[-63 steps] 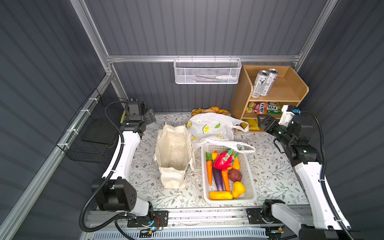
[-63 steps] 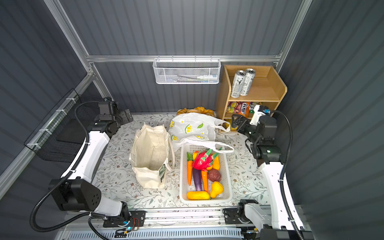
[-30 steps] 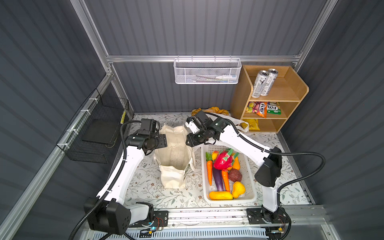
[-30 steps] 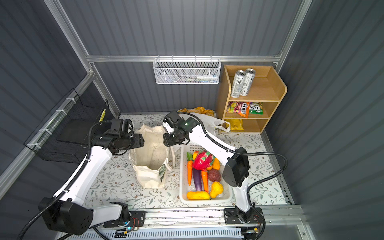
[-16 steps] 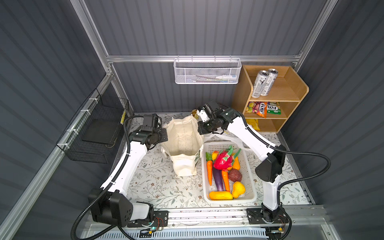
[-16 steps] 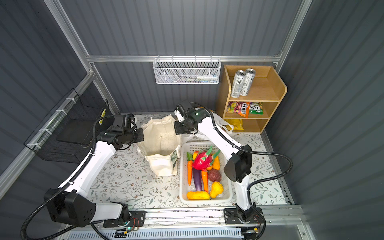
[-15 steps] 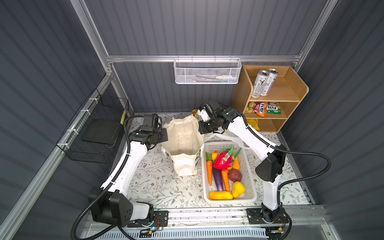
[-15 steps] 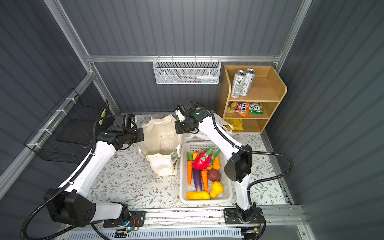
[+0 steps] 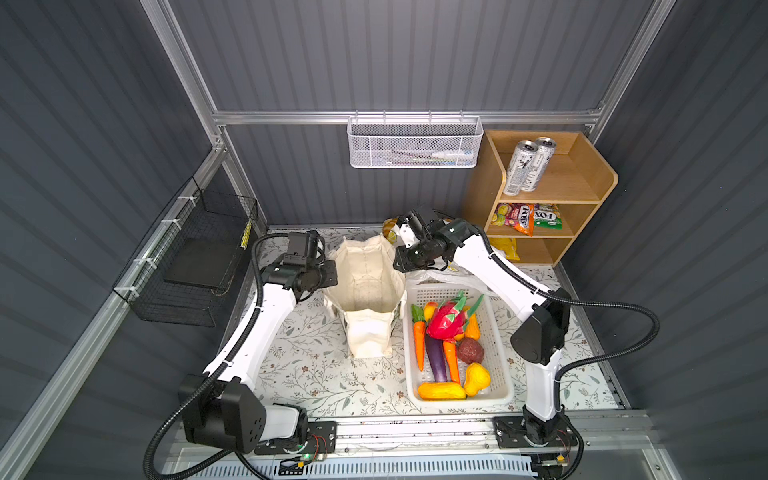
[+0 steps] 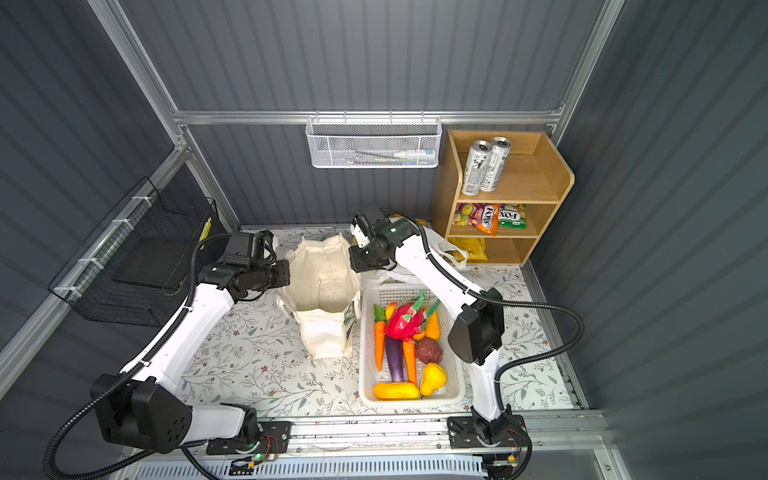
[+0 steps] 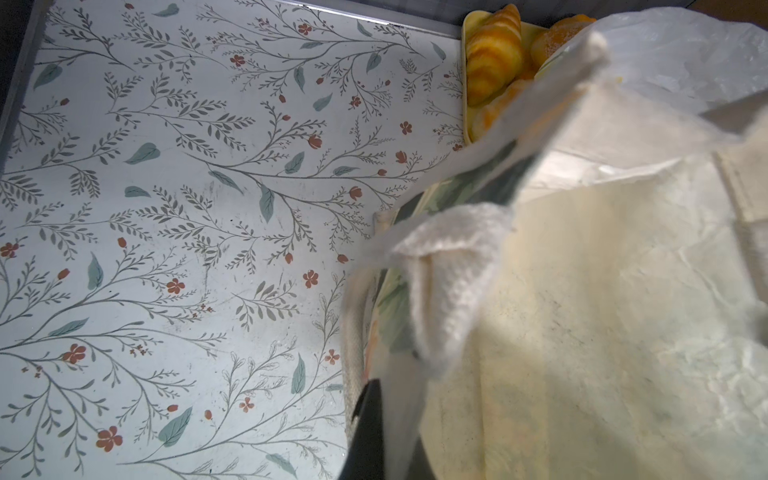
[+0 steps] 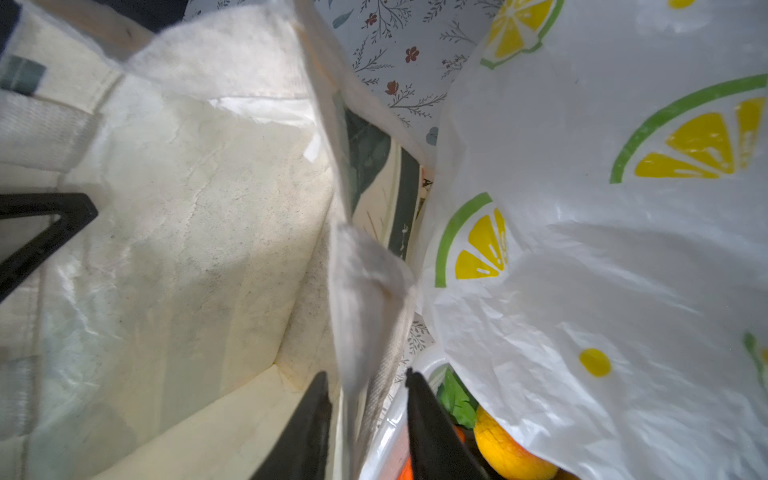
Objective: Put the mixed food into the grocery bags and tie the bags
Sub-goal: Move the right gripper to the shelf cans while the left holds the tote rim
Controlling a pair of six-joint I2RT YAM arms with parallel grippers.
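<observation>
Tote stands upright on the floral mat, mouth held wide open, just left of the basket in both top views.

Left gripper is at the tote's left rim. In the left wrist view its fingers are pressed together on a fold of rim cloth (the pinch looks solid).

Right gripper reaches across to the tote's opposite rim. In the right wrist view its fingers are spread, and the rim cloth hangs loose between them, not squeezed.

Plastic bag lies crumpled behind the basket and under the right arm. It touches the tote's right side in the right wrist view.

None of the food is in a bag:
- Two cans stand upright on the top tier of the shelf.
- Candy packets sit on the middle tier.
- Eggplant lies in the basket, between carrots and just below the dragon fruit.

Rolls sit at the back wall, just beyond the tote (seen best in the left wrist view).
</observation>
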